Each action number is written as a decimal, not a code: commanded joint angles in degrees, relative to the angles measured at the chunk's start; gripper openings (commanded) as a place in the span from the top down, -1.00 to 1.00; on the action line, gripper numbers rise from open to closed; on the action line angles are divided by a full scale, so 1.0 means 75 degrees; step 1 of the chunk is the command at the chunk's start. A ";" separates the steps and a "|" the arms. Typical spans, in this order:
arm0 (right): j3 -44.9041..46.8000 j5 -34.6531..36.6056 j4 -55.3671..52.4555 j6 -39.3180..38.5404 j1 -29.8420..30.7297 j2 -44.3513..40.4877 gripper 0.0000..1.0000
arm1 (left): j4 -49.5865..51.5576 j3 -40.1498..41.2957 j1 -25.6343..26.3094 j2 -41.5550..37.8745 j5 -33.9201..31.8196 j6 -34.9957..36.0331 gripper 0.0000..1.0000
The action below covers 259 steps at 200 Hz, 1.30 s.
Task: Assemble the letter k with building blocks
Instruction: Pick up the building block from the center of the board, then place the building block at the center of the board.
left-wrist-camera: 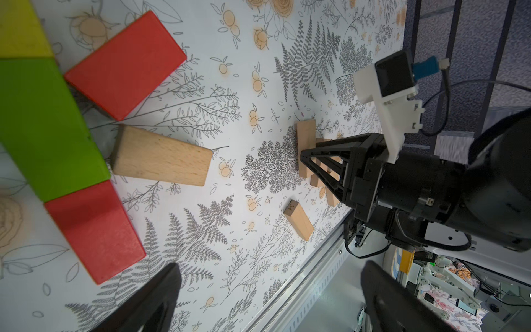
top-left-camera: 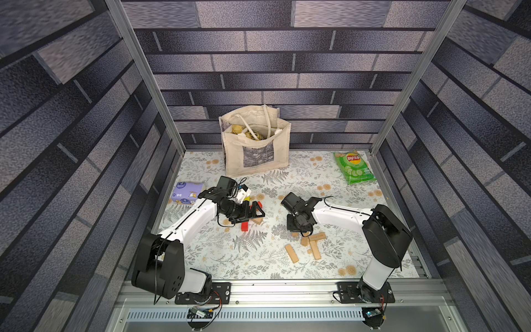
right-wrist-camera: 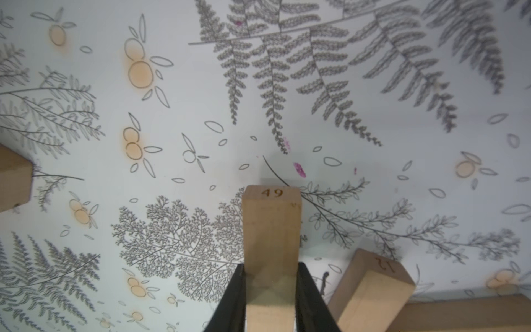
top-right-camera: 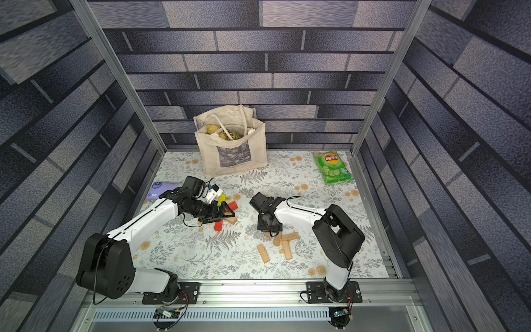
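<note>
My right gripper is clamped on a tan block (stamped 49), its jaws pressed against the two long sides. Other tan blocks lie just beside it, at about 5 o'clock from the middle of the table, with one lying apart from the cluster. My left gripper stands wide apart, holding nothing, by the coloured K at 9 o'clock. The K has a yellow, green and red stem, with one red arm and one tan.

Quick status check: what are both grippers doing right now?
Left gripper: open, holding nothing.
Right gripper: closed on the tan block marked 49.
</note>
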State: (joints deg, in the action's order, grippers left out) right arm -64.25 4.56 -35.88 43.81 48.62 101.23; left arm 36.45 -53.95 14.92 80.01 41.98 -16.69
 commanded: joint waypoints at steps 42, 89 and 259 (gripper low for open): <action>-0.2108 -0.0281 -0.1140 -0.1444 -0.0530 0.0808 1.00 | 0.0074 -0.0677 -0.0881 0.0377 0.0458 0.0672 -1.00; -0.3175 -0.0692 -0.0916 -0.1790 -0.1286 0.1643 1.00 | -0.0103 -0.0914 -0.0930 0.0529 0.0180 0.1242 -1.00; -0.5105 -0.0550 -0.1818 -0.1445 -0.1504 0.3378 1.00 | 0.0099 -0.1197 -0.1626 0.1067 0.0438 0.1288 -1.00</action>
State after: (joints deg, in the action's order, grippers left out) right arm -101.06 -0.08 -47.03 30.87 37.71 125.69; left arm 36.86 -61.25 2.90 87.18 43.59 -7.46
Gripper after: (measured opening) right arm 0.276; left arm 0.997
